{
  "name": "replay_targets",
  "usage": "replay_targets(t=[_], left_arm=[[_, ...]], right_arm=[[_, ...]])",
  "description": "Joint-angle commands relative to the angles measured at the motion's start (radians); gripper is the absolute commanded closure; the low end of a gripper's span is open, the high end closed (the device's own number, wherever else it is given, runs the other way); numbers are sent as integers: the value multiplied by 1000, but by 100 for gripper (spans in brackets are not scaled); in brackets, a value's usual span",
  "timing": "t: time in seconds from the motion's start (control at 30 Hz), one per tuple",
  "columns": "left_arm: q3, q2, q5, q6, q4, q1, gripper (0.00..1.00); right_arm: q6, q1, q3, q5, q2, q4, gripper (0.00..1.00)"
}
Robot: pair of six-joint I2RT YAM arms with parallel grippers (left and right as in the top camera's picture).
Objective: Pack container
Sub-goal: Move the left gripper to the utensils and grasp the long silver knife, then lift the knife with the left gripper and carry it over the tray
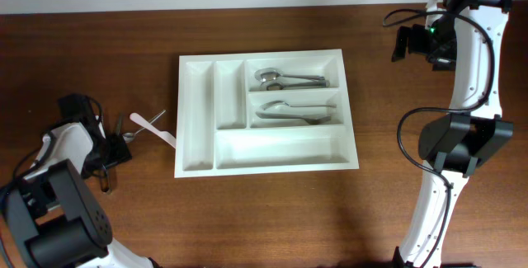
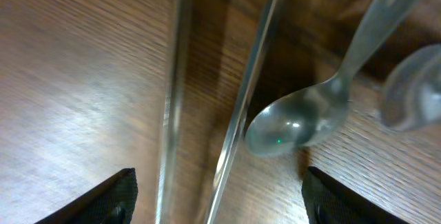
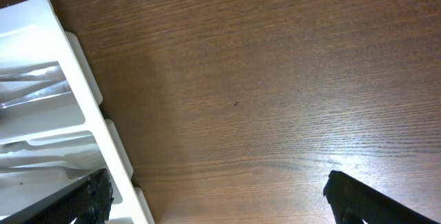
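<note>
**Left gripper** (image 2: 220, 200) — fingers (image 2: 114, 196) standing wide apart, released and grasping nothing — is hovering low over the dark brown wooden table (image 2: 76, 79). The two thin arms of a pair of silver metal tongs (image 2: 241, 107) are lying side by side on the wood between the fingers. Just beside them a silver metal spoon (image 2: 296, 124) is resting, and a second, blurred spoon bowl (image 2: 413, 96) is showing at the right edge of the wrist view.

**Right gripper** (image 3: 220, 196) is likewise spread open, holding nothing, and hanging over bare wood near the large white rectangular plastic cutlery tray (image 1: 196, 119).

The tray is sitting at the table's middle, between the two arms. Metal cutlery (image 1: 289, 78) is lying in its upper two long compartments.
</note>
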Motion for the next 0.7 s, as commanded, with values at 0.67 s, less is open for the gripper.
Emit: replay_targets(t=[0.67], left_arm=[[-17,66,7,13,1,4,58]], right_arm=[[9,3,19,9,0,2,1]])
